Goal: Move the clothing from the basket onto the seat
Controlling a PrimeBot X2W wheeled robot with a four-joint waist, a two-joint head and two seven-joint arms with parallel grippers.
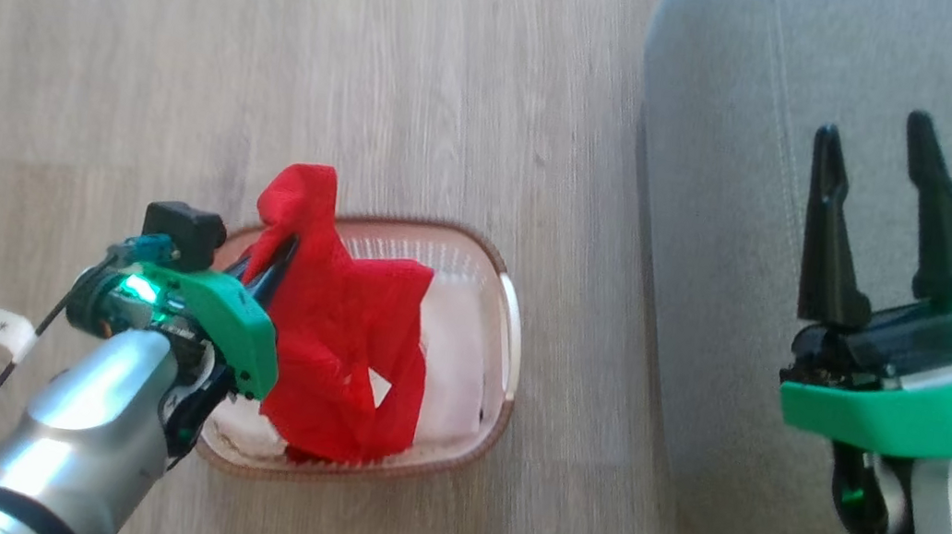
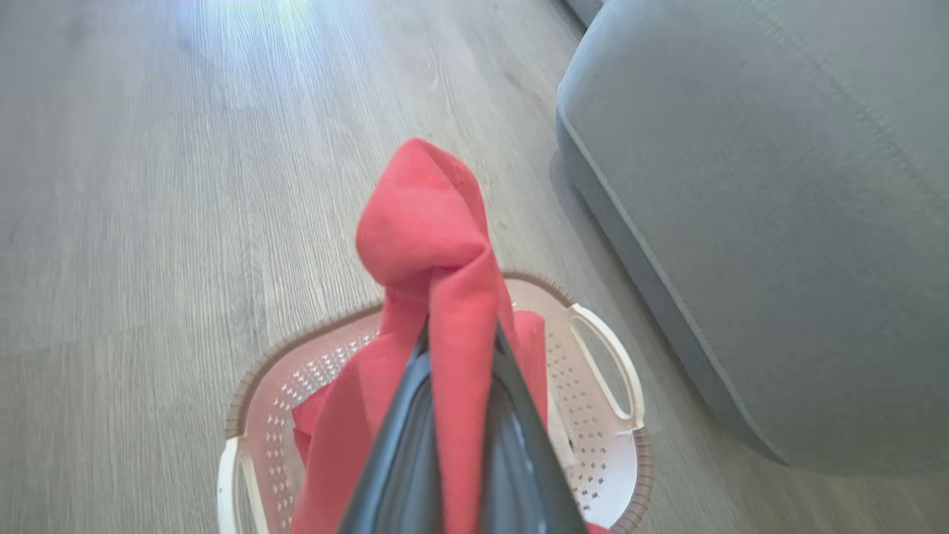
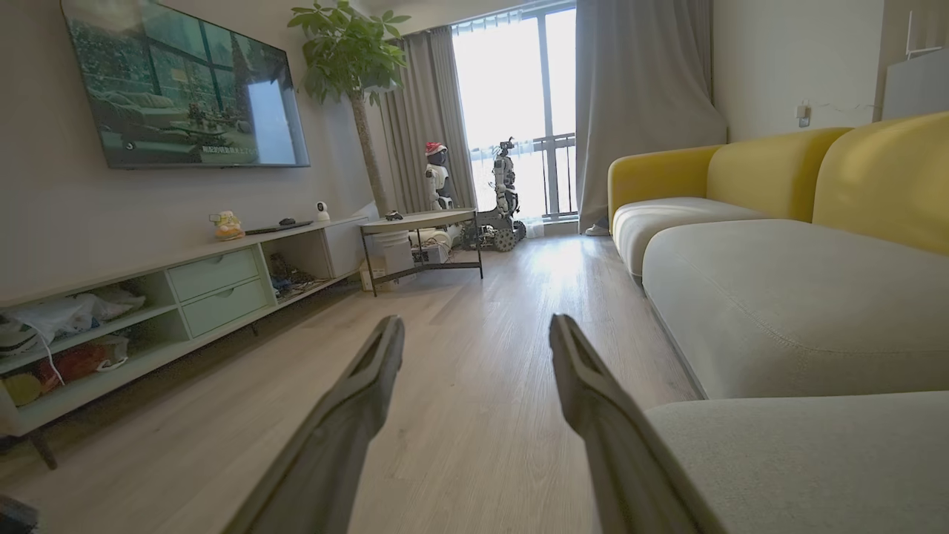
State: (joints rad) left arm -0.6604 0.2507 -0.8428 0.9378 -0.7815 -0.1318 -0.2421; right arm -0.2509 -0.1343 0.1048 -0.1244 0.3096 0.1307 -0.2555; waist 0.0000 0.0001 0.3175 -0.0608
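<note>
Hanging from the left gripper (image 1: 281,251), which is clamped tight on one fold, the clothing (image 1: 346,333) is trailed down into the basket (image 1: 478,253), so it could easily be snagged there or dropped short of the seat (image 1: 721,246), near which the right gripper (image 1: 876,128) is held wide apart.

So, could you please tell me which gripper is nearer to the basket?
Left. The left gripper is over the basket, jaws shut on the clothing; the right gripper hovers open over the seat, away from it.
</note>
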